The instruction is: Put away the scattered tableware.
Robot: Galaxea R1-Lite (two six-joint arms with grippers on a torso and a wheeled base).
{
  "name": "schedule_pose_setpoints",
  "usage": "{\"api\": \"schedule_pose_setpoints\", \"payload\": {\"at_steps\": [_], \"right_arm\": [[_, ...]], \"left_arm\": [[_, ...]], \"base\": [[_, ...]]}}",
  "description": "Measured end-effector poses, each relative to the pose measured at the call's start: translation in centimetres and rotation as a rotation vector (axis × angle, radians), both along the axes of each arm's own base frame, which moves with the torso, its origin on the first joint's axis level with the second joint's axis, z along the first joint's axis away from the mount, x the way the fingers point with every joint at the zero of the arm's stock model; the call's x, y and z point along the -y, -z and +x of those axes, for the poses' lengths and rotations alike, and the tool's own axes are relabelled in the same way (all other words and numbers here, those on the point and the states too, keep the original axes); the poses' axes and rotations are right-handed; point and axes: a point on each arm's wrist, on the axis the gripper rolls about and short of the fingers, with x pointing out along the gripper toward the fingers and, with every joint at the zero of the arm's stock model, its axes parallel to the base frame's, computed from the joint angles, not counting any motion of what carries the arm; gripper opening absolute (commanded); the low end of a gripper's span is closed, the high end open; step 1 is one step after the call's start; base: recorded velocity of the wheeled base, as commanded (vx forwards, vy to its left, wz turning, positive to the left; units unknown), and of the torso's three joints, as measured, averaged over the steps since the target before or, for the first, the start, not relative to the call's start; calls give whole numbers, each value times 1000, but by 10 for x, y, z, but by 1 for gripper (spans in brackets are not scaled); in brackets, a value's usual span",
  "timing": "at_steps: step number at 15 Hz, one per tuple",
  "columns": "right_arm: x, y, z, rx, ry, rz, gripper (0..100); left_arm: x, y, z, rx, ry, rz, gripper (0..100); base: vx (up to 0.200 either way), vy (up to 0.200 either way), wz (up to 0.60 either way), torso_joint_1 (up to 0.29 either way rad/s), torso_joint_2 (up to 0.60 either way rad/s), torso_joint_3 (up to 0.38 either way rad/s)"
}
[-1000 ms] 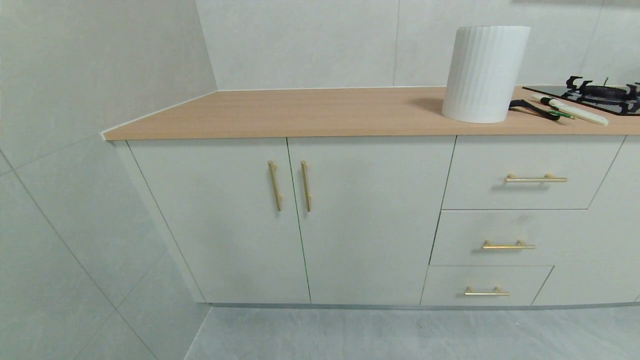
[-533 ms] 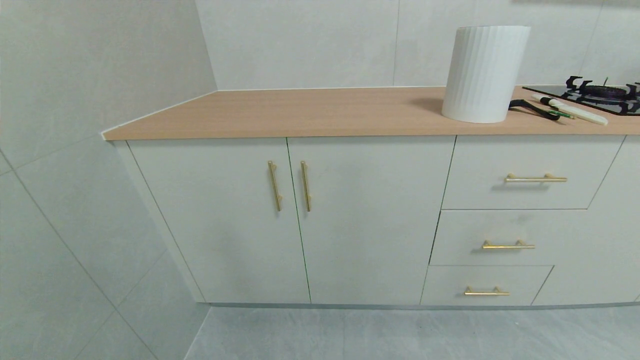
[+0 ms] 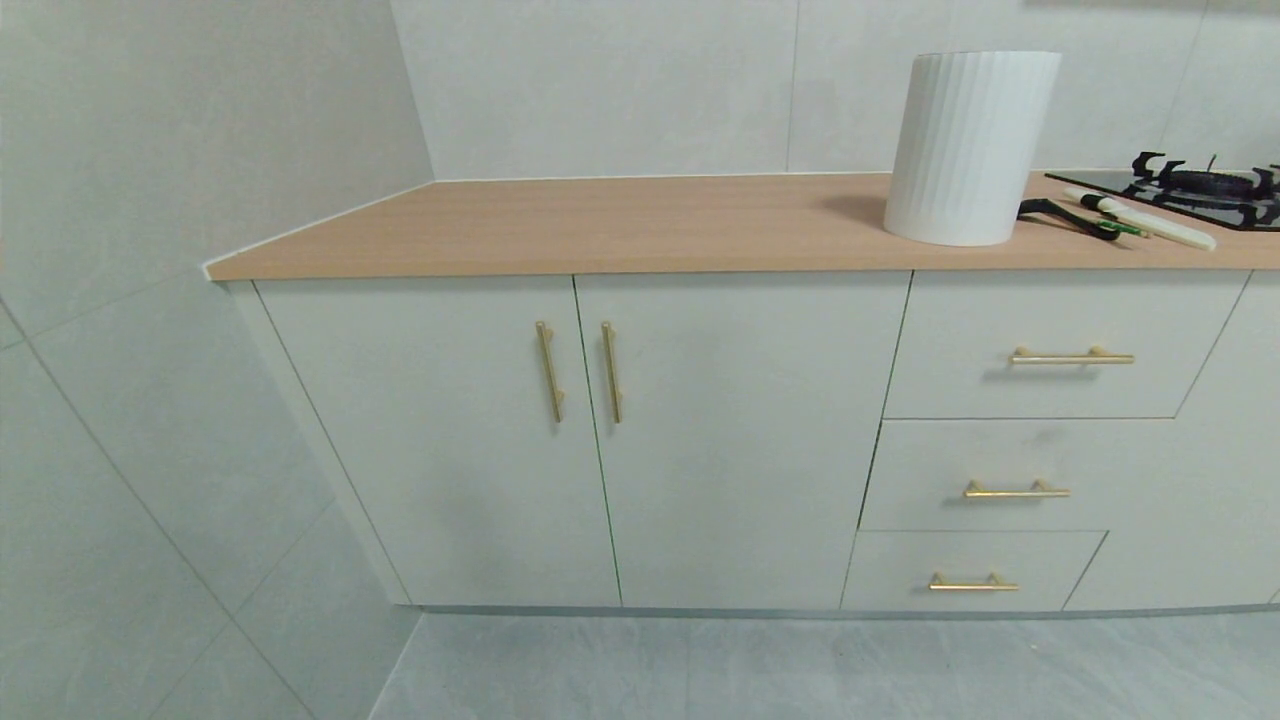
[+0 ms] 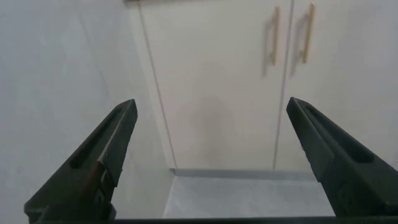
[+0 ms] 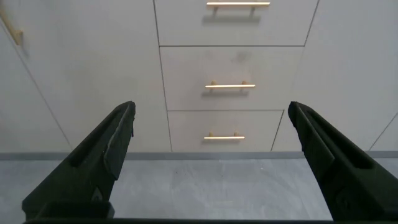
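Wooden countertop carries the tableware, lying loose just beside the white ribbed holder, while the left gripper and right gripper hang spread wide and empty low before the cabinet, so I judge nothing is put away yet.
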Motion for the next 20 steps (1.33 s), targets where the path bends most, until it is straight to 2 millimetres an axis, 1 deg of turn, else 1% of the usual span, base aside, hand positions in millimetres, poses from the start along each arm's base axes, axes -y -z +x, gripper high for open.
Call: {"api": "schedule_pose_setpoints", "payload": {"at_steps": [1, 5, 8, 11, 17, 20], "right_arm": [[0, 0, 0, 3, -12, 0, 100], [0, 0, 0, 2, -21, 2, 100], [0, 0, 0, 1, -19, 2, 100], [0, 0, 0, 0, -19, 2, 100], [0, 0, 0, 0, -20, 2, 100], [0, 0, 0, 0, -20, 4, 100]], "left_arm": [[0, 4, 0, -37, 6, 0, 100], [1, 5, 1, -42, 46, -6, 100], [3, 9, 1, -83, 147, -38, 100], [3, 9, 0, -83, 157, -63, 100], [3, 9, 0, -83, 156, -60, 100], [3, 9, 0, -83, 156, -60, 100]], "base": [[0, 0, 0, 0, 0, 0], [0, 0, 0, 0, 0, 0], [0, 0, 0, 0, 0, 0], [0, 0, 0, 0, 0, 0], [0, 0, 0, 0, 0, 0], [0, -200, 0, 1, 2, 1]]}}
